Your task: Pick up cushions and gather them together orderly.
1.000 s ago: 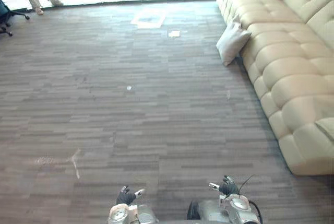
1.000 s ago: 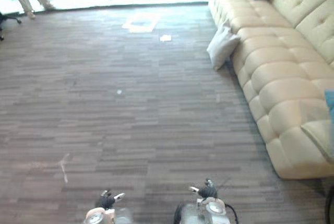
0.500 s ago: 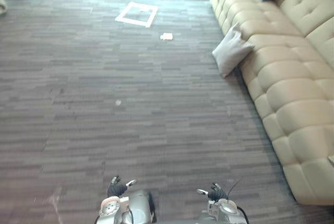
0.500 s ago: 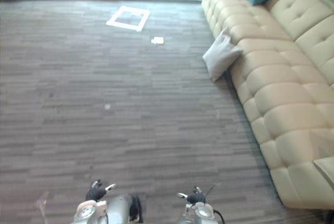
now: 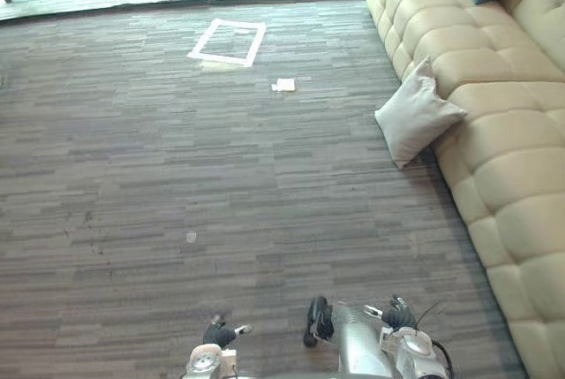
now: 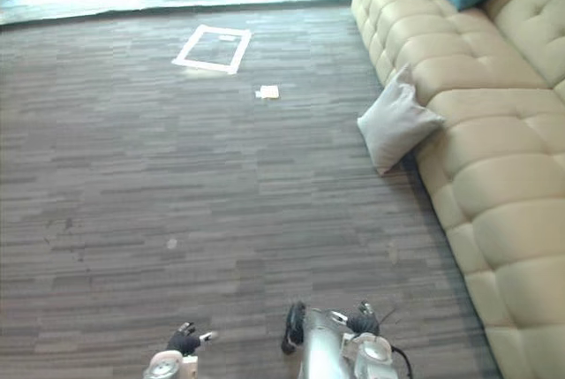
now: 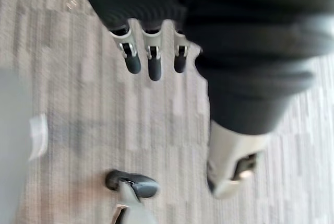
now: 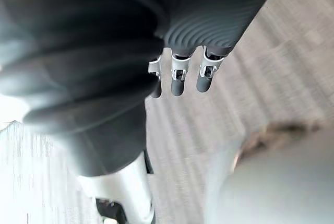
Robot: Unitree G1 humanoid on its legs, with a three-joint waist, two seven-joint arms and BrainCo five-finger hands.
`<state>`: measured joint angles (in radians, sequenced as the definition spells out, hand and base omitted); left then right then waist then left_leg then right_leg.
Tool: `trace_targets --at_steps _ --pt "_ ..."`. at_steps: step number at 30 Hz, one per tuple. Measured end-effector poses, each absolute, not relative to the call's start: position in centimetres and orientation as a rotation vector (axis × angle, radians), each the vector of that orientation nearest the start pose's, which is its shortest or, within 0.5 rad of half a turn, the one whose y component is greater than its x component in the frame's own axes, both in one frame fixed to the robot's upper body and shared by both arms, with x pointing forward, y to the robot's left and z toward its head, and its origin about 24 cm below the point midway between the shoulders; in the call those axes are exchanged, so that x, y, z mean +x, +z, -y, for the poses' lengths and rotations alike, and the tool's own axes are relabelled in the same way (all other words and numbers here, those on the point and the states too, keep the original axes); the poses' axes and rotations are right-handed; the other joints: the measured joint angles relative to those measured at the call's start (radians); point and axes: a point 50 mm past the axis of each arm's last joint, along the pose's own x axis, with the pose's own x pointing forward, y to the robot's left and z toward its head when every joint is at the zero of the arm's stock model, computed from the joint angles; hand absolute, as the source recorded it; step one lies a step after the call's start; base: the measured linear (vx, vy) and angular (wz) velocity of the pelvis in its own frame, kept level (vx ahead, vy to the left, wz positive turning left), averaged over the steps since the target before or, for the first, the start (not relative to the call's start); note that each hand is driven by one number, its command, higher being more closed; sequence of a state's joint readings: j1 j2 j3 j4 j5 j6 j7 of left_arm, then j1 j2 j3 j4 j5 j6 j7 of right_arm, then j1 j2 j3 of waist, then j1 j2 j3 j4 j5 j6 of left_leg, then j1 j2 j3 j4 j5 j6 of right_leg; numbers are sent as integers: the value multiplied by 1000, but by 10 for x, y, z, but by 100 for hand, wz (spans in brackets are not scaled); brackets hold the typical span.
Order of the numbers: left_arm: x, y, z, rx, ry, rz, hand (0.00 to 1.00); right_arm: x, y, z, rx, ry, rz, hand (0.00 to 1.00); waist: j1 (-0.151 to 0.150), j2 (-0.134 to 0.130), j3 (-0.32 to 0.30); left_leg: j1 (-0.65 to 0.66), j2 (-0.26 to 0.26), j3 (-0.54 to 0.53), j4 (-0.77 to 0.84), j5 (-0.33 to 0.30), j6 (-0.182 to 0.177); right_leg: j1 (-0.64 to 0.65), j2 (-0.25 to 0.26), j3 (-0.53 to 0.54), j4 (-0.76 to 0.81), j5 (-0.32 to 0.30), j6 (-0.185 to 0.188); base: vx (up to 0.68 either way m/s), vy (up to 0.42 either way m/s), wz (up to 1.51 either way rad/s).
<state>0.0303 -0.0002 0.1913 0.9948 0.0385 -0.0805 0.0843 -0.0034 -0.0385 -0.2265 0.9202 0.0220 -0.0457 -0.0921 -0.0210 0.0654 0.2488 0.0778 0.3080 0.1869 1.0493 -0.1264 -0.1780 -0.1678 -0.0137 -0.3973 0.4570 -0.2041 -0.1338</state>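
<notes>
The left robot hand [image 7: 154, 51] wore a dark ribbed cover over its back and wrist. From under the cover came a row of silver fingers [image 7: 131, 57], each with a small dark slot near its base and a rounded dark tip. Its thumb [image 7: 136, 185] was silver with a dark tip as well. The right robot hand [image 8: 178, 70] looked the same, with a black ribbed cover and silver, dark-ended fingers. In the eye views the left arm [image 5: 203, 363] and the right arm [image 5: 410, 344] were silver-grey, each with a round pale disc at the wrist.
</notes>
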Motion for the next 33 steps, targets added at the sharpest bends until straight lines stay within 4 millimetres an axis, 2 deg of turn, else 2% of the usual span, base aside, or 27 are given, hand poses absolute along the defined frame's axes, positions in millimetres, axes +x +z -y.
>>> trace_targets --at_steps 1,2,3,5,6,7,8,9,10,11,12,14,15,16,17,18,20,22,24,25,26,27,29,30,31,32,33 --pt "133 -147 -187 -18 268 -923 0 151 -137 195 56 -312 -876 0 10 -21 10 -70 13 17 61 -62 27 104 13 15 -62 -14 3 637 -91 -17" --pt "135 -145 -190 -10 272 -909 0 150 -139 190 67 -307 -882 0 20 -36 13 -107 11 33 47 -88 41 150 14 25 -99 -16 6 577 -70 -27" --pt "139 -141 -195 -1 280 -885 0 149 -140 184 94 -303 -891 0 31 -63 8 -178 5 74 -29 -130 76 218 13 48 -157 -15 8 546 -49 -45" --pt "141 -139 -198 -16 305 -867 0 151 -140 177 107 -294 -889 0 53 -70 7 -289 -36 69 -211 -168 112 288 11 94 -211 -15 9 589 41 -71" --pt "142 -138 -199 -44 332 -853 0 150 -141 174 115 -294 -893 0 76 -75 9 -333 -83 26 -372 -163 108 318 -6 134 -227 -33 41 521 156 -94" --pt "142 -137 -198 -54 341 -842 0 149 -142 172 117 -290 -899 0 82 -74 10 -357 -132 -22 -515 -127 96 342 -24 167 -229 -57 80 602 249 -96" --pt "141 -138 -197 -60 345 -842 0 149 -142 170 113 -281 -901 0 82 -67 8 -367 -151 -58 -620 -85 92 355 -31 190 -228 -84 107 475 305 -94" --pt "139 -139 -194 -82 360 -844 0 144 -143 170 105 -276 -910 0 86 -58 3 -374 -157 -85 -683 0 77 376 -41 229 -204 -130 137 489 343 -113" --pt "136 -139 -195 -84 373 -846 0 143 -144 169 107 -277 -916 0 93 -65 -20 -367 -165 -74 -633 58 72 380 -60 287 -180 -165 149 531 380 -126" --pt "135 -138 -202 -66 379 -846 0 138 -146 161 127 -274 -931 0 94 -98 -41 -376 -170 -38 -572 -2 90 374 -85 330 -161 -171 144 568 369 -112" --pt "135 -138 -204 -61 381 -849 0 136 -147 157 126 -262 -935 0 95 -113 -50 -375 -168 -12 -539 -41 103 353 -100 353 -116 -163 143 563 355 -92" --pt "135 -138 -208 -48 387 -847 0 134 -147 153 124 -247 -942 0 109 -137 -50 -324 -165 67 -511 -103 131 246 -149 378 126 -118 192 515 344 -95" --pt "135 -138 -210 -39 388 -856 0 137 -146 155 120 -249 -929 0 103 -140 -40 -269 -174 100 -508 -147 148 146 -190 376 339 -38 210 486 330 -73" --pt "134 -139 -211 -35 388 -861 0 137 -145 155 118 -249 -925 0 100 -138 -39 -249 -180 109 -508 -162 149 120 -202 373 408 -12 215 487 268 -46" --pt "129 -142 -211 -32 390 -897 0 140 -143 158 114 -252 -909 0 83 -135 -36 -172 -185 115 -515 -212 163 66 -220 340 553 -22 218 481 179 -14" --pt "127 -144 -210 -25 390 -912 0 142 -142 158 113 -249 -894 0 77 -133 -35 -117 -183 124 -532 -233 164 40 -224 301 590 -37 208 595 146 -14" --pt "127 -144 -207 -18 375 -918 0 145 -139 158 107 -242 -875 0 75 -125 -34 -10 -181 146 -605 -252 150 -55 -234 185 551 -71 191 614 71 -13" --pt "123 -147 -206 -17 370 -936 0 150 -137 161 92 -238 -858 0 73 -118 -31 82 -176 169 -689 -250 142 -136 -216 77 377 -75 171 550 15 -10" --pt "122 -148 -203 3 345 -948 0 152 -135 164 86 -242 -845 0 66 -114 -29 159 -176 178 -743 -251 138 -168 -173 16 192 -30 139 481 -31 2" --pt "120 -148 -203 8 338 -952 0 152 -135 165 83 -243 -845 0 64 -114 -29 185 -184 178 -761 -253 111 -159 -150 1 102 34 117 653 -73 12" --pt "118 -151 -197 0 320 -970 0 153 -134 170 73 -250 -833 0 51 -97 -30 242 -179 156 -769 -270 78 -145 -128 -9 66 123 3 755 -56 2" --pt "118 -153 -186 -20 291 -976 0 154 -132 180 50 -264 -829 0 60 -48 -47 234 -148 152 -740 -244 37 -144 -119 -23 93 91 -9 847 -81 6" --pt "120 -152 -176 -35 268 -967 0 152 -133 187 58 -296 -832 0 48 -31 -53 219 -146 130 -690 -188 22 -123 -128 -33 107 37 12 497 -87 13" --pt "122 -152 -173 -37 258 -964 0 152 -132 190 53 -303 -829 0 30 -16 -50 173 -126 85 -550 -117 39 -71 -120 -47 87 2 26 499 -158 24" --pt "123 -152 -175 -38 259 -962 0 152 -132 190 51 -299 -832 0 24 -11 -44 97 -96 42 -356 -7 58 -1 -103 -49 38 -19 39 577 -149 16" --pt "123 -152 -176 -38 263 -960 0 151 -133 189 50 -295 -839 0 27 -15 -41 55 -73 29 -260 59 48 32 -94 -44 11 -26 38 417 -44 -14" --pt "124 -150 -179 -33 268 -950 0 149 -135 185 59 -291 -850 0 34 -11 -40 -27 -27 37 -75 -12 62 104 -65 -27 -31 -42 40 319 23 -40"
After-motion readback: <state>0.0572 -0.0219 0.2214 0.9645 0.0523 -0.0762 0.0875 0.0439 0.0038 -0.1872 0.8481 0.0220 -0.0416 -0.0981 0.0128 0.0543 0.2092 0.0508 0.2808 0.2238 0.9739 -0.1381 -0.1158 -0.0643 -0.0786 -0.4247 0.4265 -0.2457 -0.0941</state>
